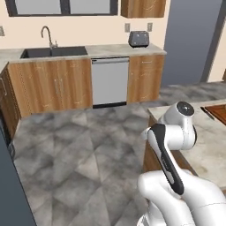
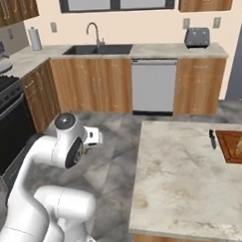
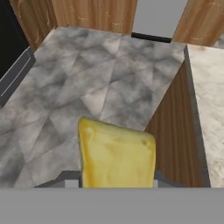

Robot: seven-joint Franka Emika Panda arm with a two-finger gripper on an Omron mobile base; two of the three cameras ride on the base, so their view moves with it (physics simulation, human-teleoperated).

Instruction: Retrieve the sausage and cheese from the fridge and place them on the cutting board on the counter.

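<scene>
In the hand view my gripper (image 3: 117, 180) is shut on the cheese (image 3: 117, 159), a pale yellow wedge that stands up between the fingers above the floor, beside the counter's wooden side. The counter (image 2: 185, 185) lies to the right of my arm. At its far right edge is the cutting board (image 2: 234, 147), also in the left base view (image 1: 217, 110). A small tan link on the board looks like the sausage (image 2: 238, 145), too small to make out clearly. The fridge (image 1: 190, 39) stands close by at the near left.
A black-handled knife (image 2: 212, 138) lies on the counter left of the board. Along the back wall run a sink (image 2: 97, 49), a dishwasher (image 2: 154, 86) and a toaster (image 2: 197, 37). A stove (image 2: 6, 123) stands to the left. Grey tiled floor (image 1: 79, 150) lies open between.
</scene>
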